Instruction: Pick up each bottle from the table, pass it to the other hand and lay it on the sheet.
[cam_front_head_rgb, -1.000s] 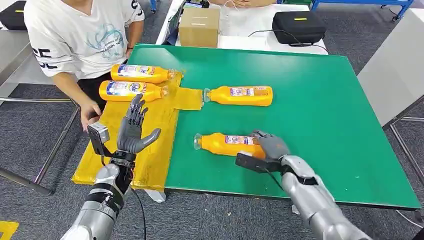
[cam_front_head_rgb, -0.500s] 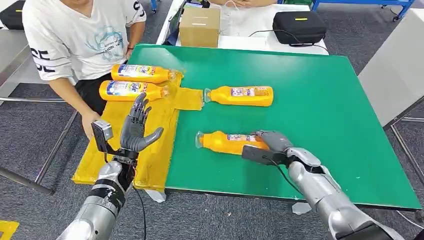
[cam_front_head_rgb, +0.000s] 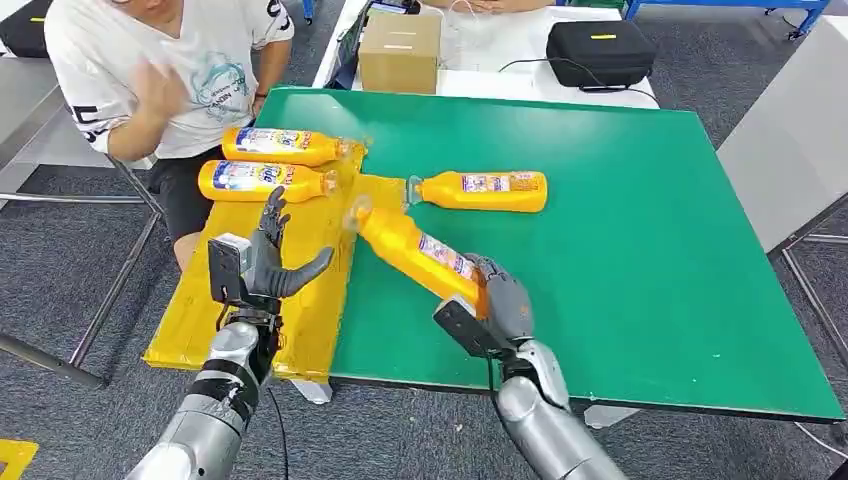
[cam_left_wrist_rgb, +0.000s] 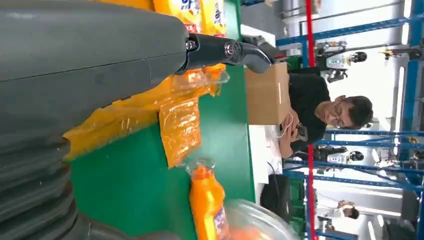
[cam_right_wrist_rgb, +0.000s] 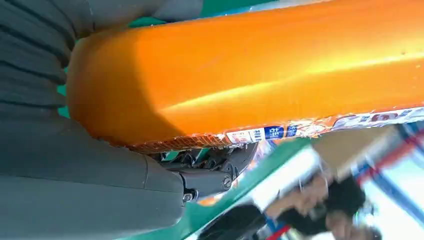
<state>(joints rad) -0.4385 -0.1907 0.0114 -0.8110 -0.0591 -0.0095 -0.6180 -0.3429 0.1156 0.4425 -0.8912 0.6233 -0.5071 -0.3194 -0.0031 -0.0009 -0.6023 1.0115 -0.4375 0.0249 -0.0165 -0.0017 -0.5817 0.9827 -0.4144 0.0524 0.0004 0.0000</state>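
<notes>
On the green surface (cam_front_head_rgb: 640, 250), toward six o'clock, the right hand (cam_front_head_rgb: 498, 300) grips the base end of an orange bottle (cam_front_head_rgb: 415, 250); the bottle is lifted off the surface and tilted, its capped neck pointing toward ten o'clock above the edge of the yellow sheet (cam_front_head_rgb: 300, 300). In the right wrist view the bottle's body (cam_right_wrist_rgb: 260, 70) lies against the palm, with dark fingers (cam_right_wrist_rgb: 215, 167) curled beneath it. At eight o'clock the left hand (cam_front_head_rgb: 275, 262) is raised over the sheet, fingers spread, holding nothing. Two bottles (cam_front_head_rgb: 265, 165) lie side by side on the sheet at eleven o'clock. A fourth bottle (cam_front_head_rgb: 480, 190) rests on the surface at twelve o'clock, its neck just beside a flap of the sheet. A seated person (cam_front_head_rgb: 160, 80) is at ten o'clock; a cardboard box (cam_front_head_rgb: 398, 52) and black case (cam_front_head_rgb: 598, 52) lie beyond.
</notes>
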